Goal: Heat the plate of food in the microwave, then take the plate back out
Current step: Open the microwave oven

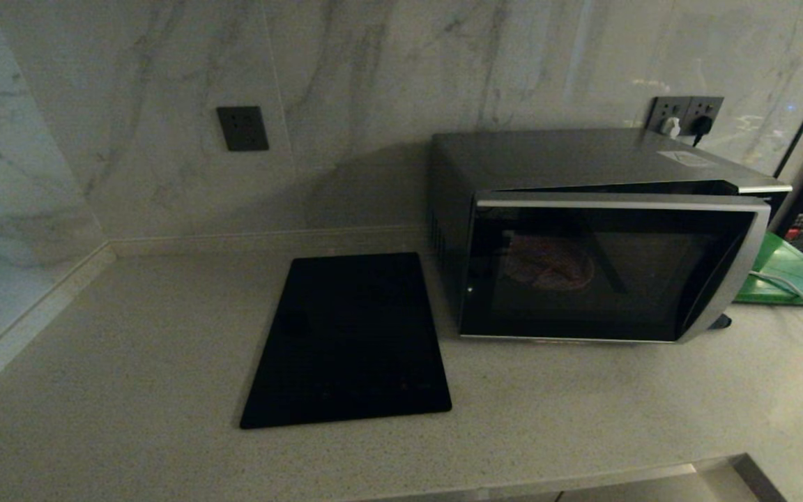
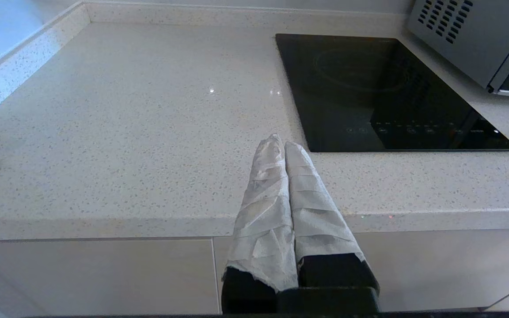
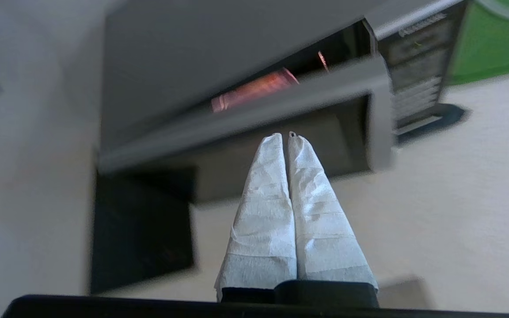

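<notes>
A pale speckled stone countertop (image 1: pixel 129 362) runs beneath a grey-veined marble wall (image 1: pixel 373 77). A flat black rectangular panel (image 1: pixel 349 338) lies flush on the counter. A dark socket plate (image 1: pixel 242 128) sits on the wall, a double outlet (image 1: pixel 686 113) with plugs farther right, and a green board (image 1: pixel 792 273) at the right edge.

I'm counting one microwave (image 1: pixel 603 258), one plate of food (image 1: pixel 548 268) sitting inside it, one black cooktop panel (image 1: pixel 349 338), one green board (image 1: pixel 792 272), and two wall outlets (image 1: pixel 242 128), (image 1: pixel 686 113).
</notes>
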`<state>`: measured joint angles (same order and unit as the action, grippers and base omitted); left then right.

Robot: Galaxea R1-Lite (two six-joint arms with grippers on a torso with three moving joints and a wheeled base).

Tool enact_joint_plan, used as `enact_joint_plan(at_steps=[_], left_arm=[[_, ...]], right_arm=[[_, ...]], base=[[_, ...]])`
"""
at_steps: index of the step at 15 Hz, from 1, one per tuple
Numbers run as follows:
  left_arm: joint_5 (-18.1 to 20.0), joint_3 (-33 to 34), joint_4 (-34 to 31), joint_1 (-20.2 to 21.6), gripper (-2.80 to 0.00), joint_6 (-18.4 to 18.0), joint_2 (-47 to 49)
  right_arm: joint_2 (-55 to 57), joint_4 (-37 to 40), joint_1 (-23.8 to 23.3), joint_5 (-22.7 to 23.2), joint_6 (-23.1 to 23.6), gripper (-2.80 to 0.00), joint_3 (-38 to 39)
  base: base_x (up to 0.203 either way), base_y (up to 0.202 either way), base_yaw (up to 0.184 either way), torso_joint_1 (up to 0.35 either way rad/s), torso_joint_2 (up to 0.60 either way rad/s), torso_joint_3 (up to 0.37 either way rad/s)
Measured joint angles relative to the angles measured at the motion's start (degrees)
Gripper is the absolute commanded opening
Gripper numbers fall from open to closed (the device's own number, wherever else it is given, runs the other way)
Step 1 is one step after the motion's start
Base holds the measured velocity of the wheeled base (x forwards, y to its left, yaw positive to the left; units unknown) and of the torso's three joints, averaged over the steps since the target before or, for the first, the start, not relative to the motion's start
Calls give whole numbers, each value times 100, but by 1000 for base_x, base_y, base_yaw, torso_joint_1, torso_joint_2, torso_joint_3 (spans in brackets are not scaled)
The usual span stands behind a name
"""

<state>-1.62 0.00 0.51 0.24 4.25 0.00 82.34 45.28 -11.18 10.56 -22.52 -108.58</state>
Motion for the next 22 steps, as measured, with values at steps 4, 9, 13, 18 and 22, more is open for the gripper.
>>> enact_joint_plan(at_steps=[4,9,13,18,22], left_arm=[[0,0,0,-2,-280,2,0],[-2,0,0,-2,-280,1,0],[0,0,-2,0,-280,-1,0],[-2,0,-2,0,-280,-1,0],[0,0,0,0,-280,1,0]], right_arm=[[1070,-75,38,-35,-957,-280,-435],[1975,-749,87,-737,-938,-280,-495],[2433,-1491,140,-1472,-291,-280,-528],[2788,-1616,186,-1657,-240,-280,-532],[2938,-1579,330,-1661,-269,-280,-532]], base=[[0,0,0,0,0,0],[0,0,0,0,0,0],[0,0,0,0,0,0],[0,0,0,0,0,0],[0,0,0,0,0,0]])
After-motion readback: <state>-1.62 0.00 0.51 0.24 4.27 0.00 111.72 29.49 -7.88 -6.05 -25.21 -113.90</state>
